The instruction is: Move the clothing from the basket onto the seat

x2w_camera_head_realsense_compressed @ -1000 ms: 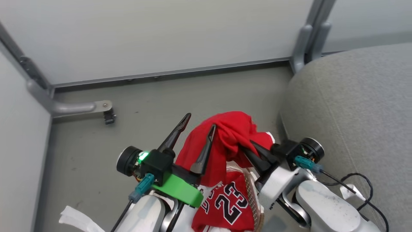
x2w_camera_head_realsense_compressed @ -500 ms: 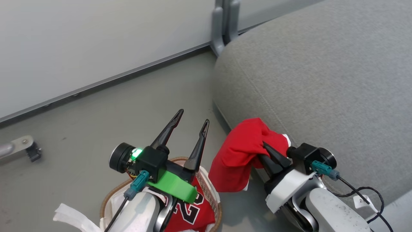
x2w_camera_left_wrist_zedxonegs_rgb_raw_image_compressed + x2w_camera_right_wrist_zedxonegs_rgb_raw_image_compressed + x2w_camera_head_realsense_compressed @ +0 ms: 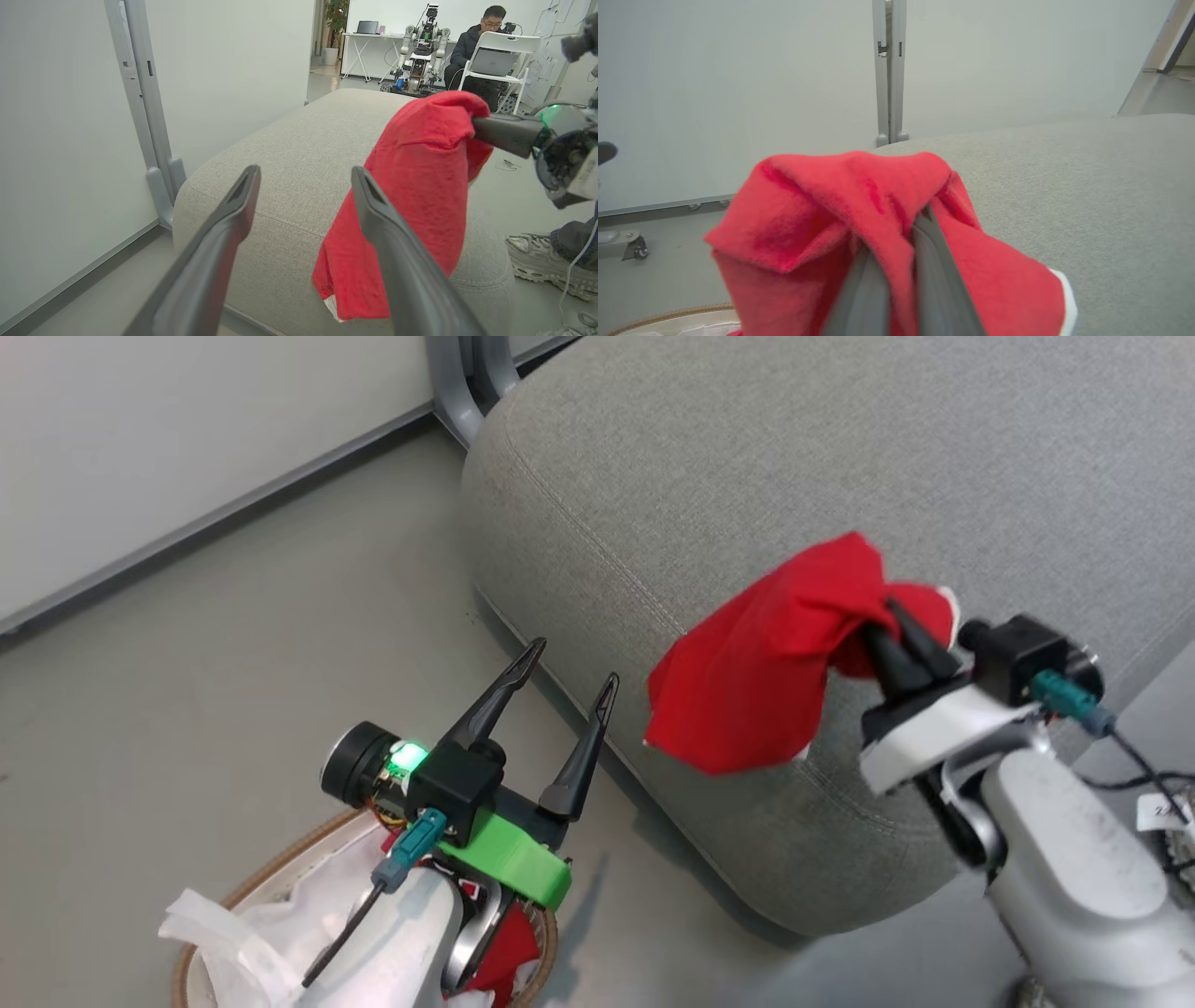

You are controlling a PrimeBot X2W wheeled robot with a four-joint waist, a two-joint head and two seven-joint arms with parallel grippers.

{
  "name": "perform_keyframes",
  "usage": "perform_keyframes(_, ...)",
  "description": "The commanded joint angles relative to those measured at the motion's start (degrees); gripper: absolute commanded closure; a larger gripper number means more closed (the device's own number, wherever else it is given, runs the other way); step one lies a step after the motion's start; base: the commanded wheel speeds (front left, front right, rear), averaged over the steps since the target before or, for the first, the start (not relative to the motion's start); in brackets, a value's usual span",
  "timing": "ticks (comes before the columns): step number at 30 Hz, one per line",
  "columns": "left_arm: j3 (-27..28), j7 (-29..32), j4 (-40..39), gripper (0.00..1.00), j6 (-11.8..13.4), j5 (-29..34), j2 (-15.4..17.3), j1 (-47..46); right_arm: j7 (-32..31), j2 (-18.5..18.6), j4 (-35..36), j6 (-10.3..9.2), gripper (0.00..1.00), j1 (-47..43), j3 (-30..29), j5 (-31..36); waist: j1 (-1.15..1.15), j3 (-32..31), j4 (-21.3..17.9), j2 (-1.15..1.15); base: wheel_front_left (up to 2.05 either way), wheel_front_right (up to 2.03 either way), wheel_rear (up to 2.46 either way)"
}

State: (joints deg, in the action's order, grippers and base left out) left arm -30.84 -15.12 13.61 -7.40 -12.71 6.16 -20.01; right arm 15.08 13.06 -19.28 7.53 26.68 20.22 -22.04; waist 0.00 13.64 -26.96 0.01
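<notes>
My right gripper (image 3: 887,621) is shut on a plain red garment (image 3: 752,686), which hangs in the air over the front corner of the grey seat (image 3: 794,457). In the right wrist view the cloth (image 3: 831,200) bunches over my closed fingers (image 3: 941,280). My left gripper (image 3: 576,663) stands open and empty above the basket (image 3: 280,859) at the lower left. The basket's brown rim and white liner show, with a bit of red clothing (image 3: 504,952) inside, mostly hidden by my left arm. The left wrist view shows the hanging garment (image 3: 420,186) just past my open fingers (image 3: 397,261).
A grey partition post (image 3: 462,373) and pale wall panels stand behind the seat's left end. Past the seat a person (image 3: 472,42) sits at a laptop beside another robot (image 3: 420,46). A shoe (image 3: 537,261) rests on the floor off the seat's right end.
The camera has swung right. My right gripper has carried the red garment from above the basket up and over to the seat's corner. The left gripper has stayed open over the basket.
</notes>
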Motion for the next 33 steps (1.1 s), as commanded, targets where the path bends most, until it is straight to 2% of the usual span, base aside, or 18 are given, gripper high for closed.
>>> perform_keyframes(1,-0.39,-0.05,0.19,0.0,-0.13,0.7,0.78,-1.89,0.13,1.1,-0.37,-0.08,1.0,3.0,-1.45,1.55,0.0,6.7,1.35,-0.01,0.0,0.0,0.0)
perform_keyframes(11,-2.02,-0.04,0.47,0.0,-0.13,1.4,2.64,-7.51,0.13,8.08,-7.44,-0.08,1.0,21.77,-12.64,9.93,0.0,17.89,7.38,-0.01,0.0,0.0,0.0)
perform_keyframes(14,-2.2,-0.05,0.41,0.0,-0.13,1.48,2.72,-8.87,0.13,8.76,-10.68,-0.08,1.0,25.21,-14.48,11.41,0.0,20.32,9.06,-0.01,0.0,0.0,0.0)
perform_keyframes(21,-2.24,-0.05,0.19,0.0,-0.13,1.88,2.09,-11.45,0.13,6.71,-19.32,-0.08,1.0,27.62,-17.64,14.63,0.0,23.58,12.53,-0.01,0.0,0.0,0.0)
perform_keyframes(23,-2.11,-0.05,0.01,0.0,-0.13,2.14,2.17,-11.74,0.13,6.0,-20.88,-0.08,0.61,26.17,-18.96,16.22,0.0,23.61,13.31,-0.01,0.0,0.0,0.0)
perform_keyframes(24,-1.7,-0.05,0.05,0.0,-0.13,2.17,2.34,-11.62,0.13,5.4,-21.65,-0.08,0.0,25.08,-19.67,16.66,0.0,23.44,13.59,-0.01,0.0,0.0,0.0)
perform_keyframes(27,-0.54,-0.05,0.13,0.0,-0.13,2.02,2.4,-10.63,0.13,4.36,-22.14,-0.08,0.0,22.44,-21.64,17.86,0.0,22.51,14.12,-0.01,0.0,0.0,0.0)
perform_keyframes(33,2.73,-0.05,0.41,0.0,-0.13,2.11,1.56,-7.59,0.13,3.08,-18.26,-0.08,0.0,12.65,-24.26,18.32,0.0,17.79,14.52,-0.01,0.0,0.0,0.0)
